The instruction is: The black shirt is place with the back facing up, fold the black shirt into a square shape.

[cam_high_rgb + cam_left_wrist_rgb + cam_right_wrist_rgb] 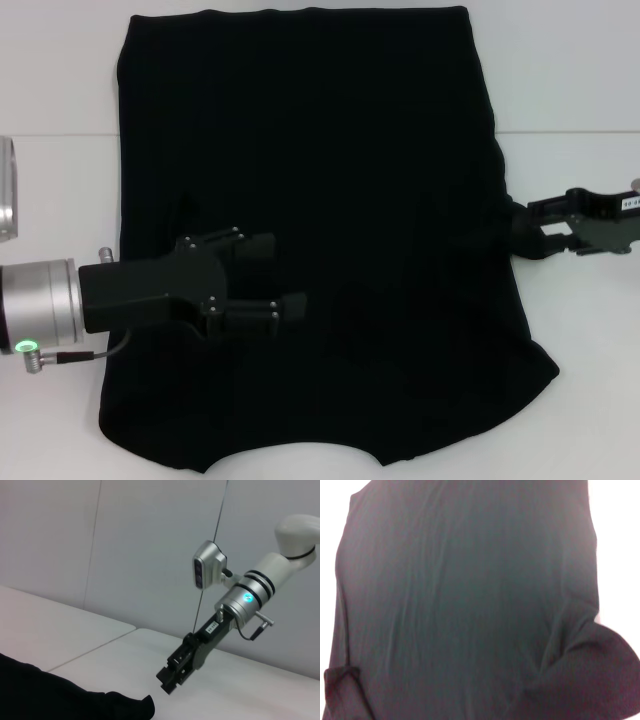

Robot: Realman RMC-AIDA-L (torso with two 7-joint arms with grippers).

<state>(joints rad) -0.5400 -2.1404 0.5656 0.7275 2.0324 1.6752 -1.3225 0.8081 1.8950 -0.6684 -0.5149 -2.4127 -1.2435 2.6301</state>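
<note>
the left gripper [285, 275] hovers over the black shirt [320, 190], its two fingers spread apart with nothing between them, reaching in from the robot's left over the lower-left part of the cloth. the right gripper [522, 232] sits at the shirt's right edge, about halfway down, just beside or touching the hem; its fingers are open. in the left wrist view the right gripper [172, 675] hangs close above the white table [240, 690], near a corner of the black shirt [60, 697].

the shirt lies spread flat across the table [580, 100], neckline toward the robot, and the sleeves appear already turned inward, leaving a rough rectangle. the right wrist view shows soft ripples across the black shirt [465, 600].

the cloth looks light, limp and unbreakable; it will likely sag and drag rather than hold shape. the best hold is probably a pinch at the edges or corners, both sides lifted together.
</note>
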